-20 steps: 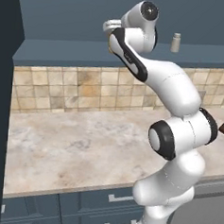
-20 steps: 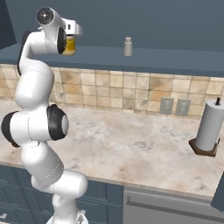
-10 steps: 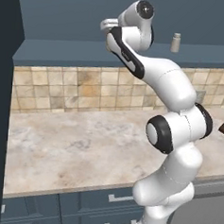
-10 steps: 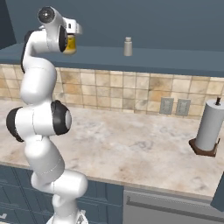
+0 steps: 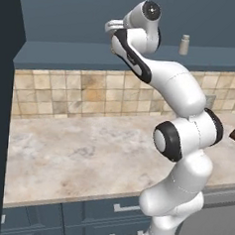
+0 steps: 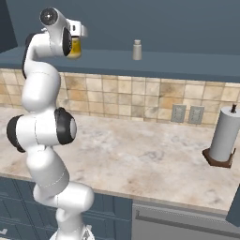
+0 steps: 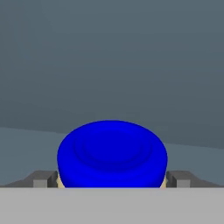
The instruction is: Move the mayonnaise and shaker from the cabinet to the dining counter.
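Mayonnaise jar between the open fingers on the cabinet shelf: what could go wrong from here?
1. The gripper is open, with its fingers straddling the mayonnaise jar's blue lid; closing only on the rounded lid might slip.
2. A skewed closure could tip the jar on the shelf.
3. The shaker stands farther along; a wide swing out might clip it.
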You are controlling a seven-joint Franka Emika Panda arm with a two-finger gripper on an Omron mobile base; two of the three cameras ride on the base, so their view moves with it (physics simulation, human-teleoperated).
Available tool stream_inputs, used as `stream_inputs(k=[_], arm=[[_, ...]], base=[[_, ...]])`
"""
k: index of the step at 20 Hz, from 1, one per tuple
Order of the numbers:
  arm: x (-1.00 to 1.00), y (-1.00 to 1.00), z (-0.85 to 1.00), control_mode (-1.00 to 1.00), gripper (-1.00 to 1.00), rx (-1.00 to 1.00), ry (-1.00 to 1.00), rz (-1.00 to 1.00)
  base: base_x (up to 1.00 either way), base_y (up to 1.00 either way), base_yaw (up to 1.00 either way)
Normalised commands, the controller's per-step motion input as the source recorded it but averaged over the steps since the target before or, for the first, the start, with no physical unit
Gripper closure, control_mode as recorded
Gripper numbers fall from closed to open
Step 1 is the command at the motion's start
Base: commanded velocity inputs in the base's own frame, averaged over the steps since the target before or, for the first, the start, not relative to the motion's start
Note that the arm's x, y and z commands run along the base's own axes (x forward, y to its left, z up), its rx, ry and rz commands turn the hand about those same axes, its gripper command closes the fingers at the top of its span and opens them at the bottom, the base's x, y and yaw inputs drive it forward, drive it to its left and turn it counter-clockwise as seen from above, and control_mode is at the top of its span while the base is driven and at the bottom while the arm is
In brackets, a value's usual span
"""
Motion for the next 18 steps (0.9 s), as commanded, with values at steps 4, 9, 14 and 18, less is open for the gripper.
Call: stream_inputs(k=[4,9,14,18], arm=[[-0.09,0.0,-0.02,-1.0,1.0,0.0,-0.01,0.0],[-0.83,0.0,0.0,-1.0,1.0,0.0,-0.12,0.0],[-1.0,0.0,0.0,-1.0,1.0,0.0,-0.07,0.0],[-1.0,0.0,0.0,-1.0,1.0,0.0,-0.09,0.0]], base=[[0.0,0.0,0.0],[0.0,0.0,0.0],[0.0,0.0,0.0],[0.0,0.0,0.0]])
